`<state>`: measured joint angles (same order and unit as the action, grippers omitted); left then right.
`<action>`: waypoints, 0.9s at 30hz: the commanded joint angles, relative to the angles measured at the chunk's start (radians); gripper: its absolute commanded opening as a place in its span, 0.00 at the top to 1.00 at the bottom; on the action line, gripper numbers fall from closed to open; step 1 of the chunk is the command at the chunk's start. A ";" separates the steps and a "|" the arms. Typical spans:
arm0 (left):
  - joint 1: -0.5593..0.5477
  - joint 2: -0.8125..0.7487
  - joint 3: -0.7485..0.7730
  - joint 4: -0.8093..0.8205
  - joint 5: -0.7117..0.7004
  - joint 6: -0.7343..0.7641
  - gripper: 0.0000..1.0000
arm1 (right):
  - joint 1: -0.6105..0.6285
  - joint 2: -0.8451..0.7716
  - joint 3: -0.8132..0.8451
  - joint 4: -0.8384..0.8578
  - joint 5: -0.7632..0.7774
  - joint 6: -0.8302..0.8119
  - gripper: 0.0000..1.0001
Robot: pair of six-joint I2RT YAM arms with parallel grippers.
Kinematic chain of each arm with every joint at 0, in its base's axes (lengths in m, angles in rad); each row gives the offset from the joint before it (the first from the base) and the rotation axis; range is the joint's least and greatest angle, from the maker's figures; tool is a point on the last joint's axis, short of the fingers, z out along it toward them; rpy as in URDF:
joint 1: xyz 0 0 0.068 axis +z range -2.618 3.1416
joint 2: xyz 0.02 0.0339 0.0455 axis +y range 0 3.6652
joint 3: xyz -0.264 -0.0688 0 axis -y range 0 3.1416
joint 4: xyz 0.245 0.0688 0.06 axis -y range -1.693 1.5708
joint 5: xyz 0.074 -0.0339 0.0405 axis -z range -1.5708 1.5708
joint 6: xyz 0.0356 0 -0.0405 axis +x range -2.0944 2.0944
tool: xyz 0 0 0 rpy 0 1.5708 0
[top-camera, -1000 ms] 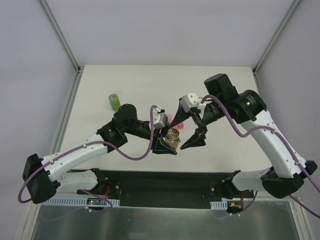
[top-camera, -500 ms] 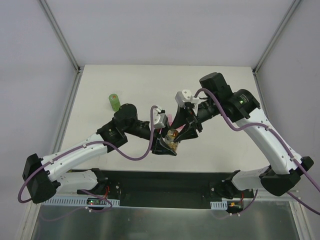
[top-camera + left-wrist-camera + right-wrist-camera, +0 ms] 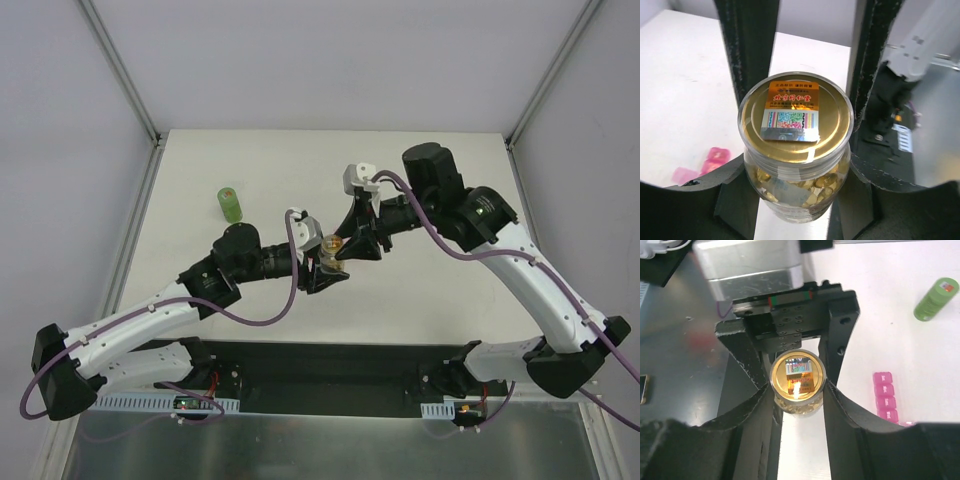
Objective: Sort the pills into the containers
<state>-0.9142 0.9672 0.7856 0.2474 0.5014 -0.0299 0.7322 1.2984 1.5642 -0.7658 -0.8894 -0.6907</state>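
Observation:
A small clear bottle (image 3: 796, 165) with a gold lid (image 3: 796, 117) is held above the table, and the tan pills (image 3: 827, 182) show through its wall. My left gripper (image 3: 795, 200) is shut on the bottle's body. My right gripper (image 3: 797, 385) comes from the opposite side, its fingers (image 3: 752, 405) pressed against both sides of the gold lid (image 3: 797, 374). In the top view the two grippers meet at the bottle (image 3: 332, 243). The pink containers (image 3: 885, 395) lie on the table beside the bottle, also seen low left as the pink strip (image 3: 715, 157); the arms hide them in the top view.
A green cylindrical bottle (image 3: 230, 204) stands at the table's left, seen too as the green bottle (image 3: 936, 299) in the right wrist view. The table's near edge and the black base rail (image 3: 320, 375) run under the arms.
My right gripper swung left over the bottle and went from open to shut on its lid. The left arm drew the bottle slightly farther out over the table.

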 commanded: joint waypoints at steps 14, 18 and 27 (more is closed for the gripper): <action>-0.028 0.050 0.047 0.205 -0.023 0.038 1.00 | -0.014 0.036 -0.007 0.033 -0.029 0.046 0.33; -0.028 0.059 0.055 0.199 -0.003 0.033 1.00 | -0.014 0.038 0.007 0.037 -0.040 0.052 0.34; -0.022 0.065 0.053 0.194 -0.030 -0.007 1.00 | -0.017 0.022 -0.018 0.039 -0.036 0.051 0.77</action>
<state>-0.9283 1.0328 0.7906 0.3359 0.4606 -0.0158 0.7101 1.3254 1.5444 -0.7631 -0.8989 -0.6571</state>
